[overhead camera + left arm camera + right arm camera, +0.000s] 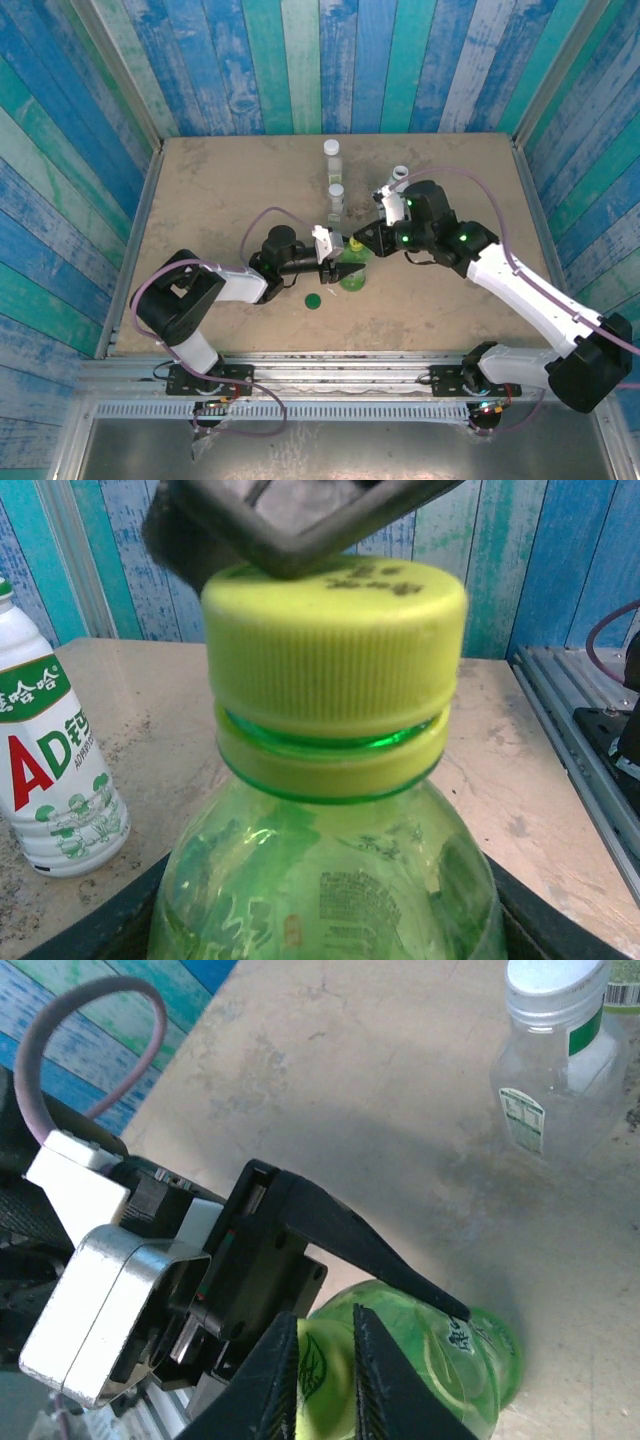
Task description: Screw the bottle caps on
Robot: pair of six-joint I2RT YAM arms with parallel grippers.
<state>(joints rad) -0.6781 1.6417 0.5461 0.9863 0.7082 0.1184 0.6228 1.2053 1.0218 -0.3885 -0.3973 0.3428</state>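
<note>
Left gripper [340, 268] is clamped around the green bottle [330, 880], which stands upright mid-table. A yellow-green cap [335, 630] sits on its neck. Right gripper [325, 1385] hangs over that cap, fingers nearly together; I cannot tell whether they grip it. A dark green cap [313, 300] lies near the bottle on the table [220, 200].

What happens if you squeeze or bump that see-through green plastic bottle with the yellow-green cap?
The green translucent plastic bottle looks empty, so it is probably light and easy to tip. Its see-through walls look thin and would likely dent under a hard squeeze. Its smooth round sides might slip or, lying down, roll.
</note>
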